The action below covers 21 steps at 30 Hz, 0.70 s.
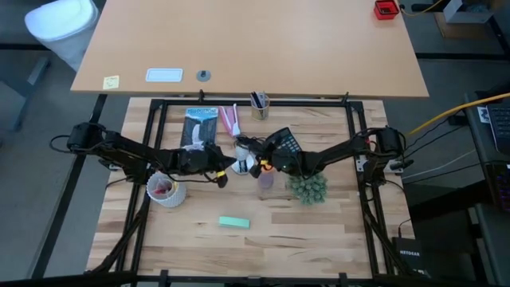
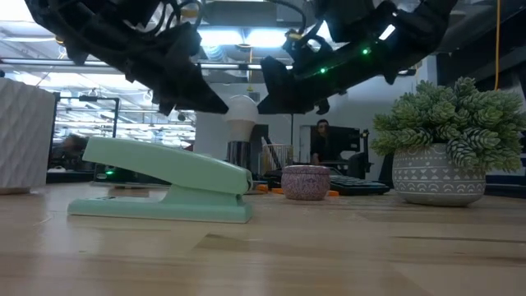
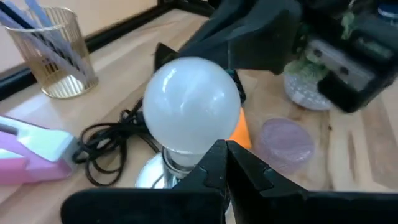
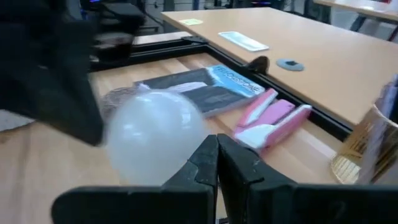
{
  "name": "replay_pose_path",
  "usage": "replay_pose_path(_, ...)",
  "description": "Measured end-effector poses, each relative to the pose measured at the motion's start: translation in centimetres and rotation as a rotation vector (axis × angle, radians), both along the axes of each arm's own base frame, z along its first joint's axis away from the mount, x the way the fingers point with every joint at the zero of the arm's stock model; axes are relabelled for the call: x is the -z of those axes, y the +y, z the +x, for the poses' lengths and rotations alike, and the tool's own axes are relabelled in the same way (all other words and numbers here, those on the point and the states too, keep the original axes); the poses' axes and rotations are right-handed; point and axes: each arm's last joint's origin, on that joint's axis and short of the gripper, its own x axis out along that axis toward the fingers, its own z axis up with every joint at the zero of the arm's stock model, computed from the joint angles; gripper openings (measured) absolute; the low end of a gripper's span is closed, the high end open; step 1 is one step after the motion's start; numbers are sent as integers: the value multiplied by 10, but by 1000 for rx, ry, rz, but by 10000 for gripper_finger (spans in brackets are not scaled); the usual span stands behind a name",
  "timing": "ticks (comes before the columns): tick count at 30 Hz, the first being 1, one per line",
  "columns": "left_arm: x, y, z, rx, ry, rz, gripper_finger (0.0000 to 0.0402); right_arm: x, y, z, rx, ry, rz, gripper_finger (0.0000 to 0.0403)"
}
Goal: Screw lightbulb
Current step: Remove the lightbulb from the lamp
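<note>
From my feed the lightbulb [image 3: 191,102] is frosted white. Right beside it lie a pale purple lump [image 3: 285,142] and a black cord [image 3: 114,142]. Farther from the bulb: a pink-and-white stapler [image 3: 34,152], a gold cup [image 3: 57,53] and a mint-green stapler [image 2: 168,187] on the pale wood table [image 1: 319,231].

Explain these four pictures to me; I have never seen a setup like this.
Two dark robot arms work at a wooden table. One picture looks straight down, one looks level across the tabletop, and two come from cameras on the arms' wrists. The left pincer and the right pincer meet at mid-table around a white lightbulb; both look shut, and the left seems to grip nothing. Around them lie a mint stapler, a potted plant, a black calculator and a gold pen cup.
</note>
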Motion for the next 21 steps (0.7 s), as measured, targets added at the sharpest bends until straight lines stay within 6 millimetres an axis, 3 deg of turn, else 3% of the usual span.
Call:
replay_pose_path(13, -4, -7, 0, 33, -6, 60, 0, -4, 2, -1, -6, 13, -48, 12)
replay_pose_path(21, -25, -9, -7, 52, -95, 90, 0, -28, 17, -8, -35, -18, -110, 12)
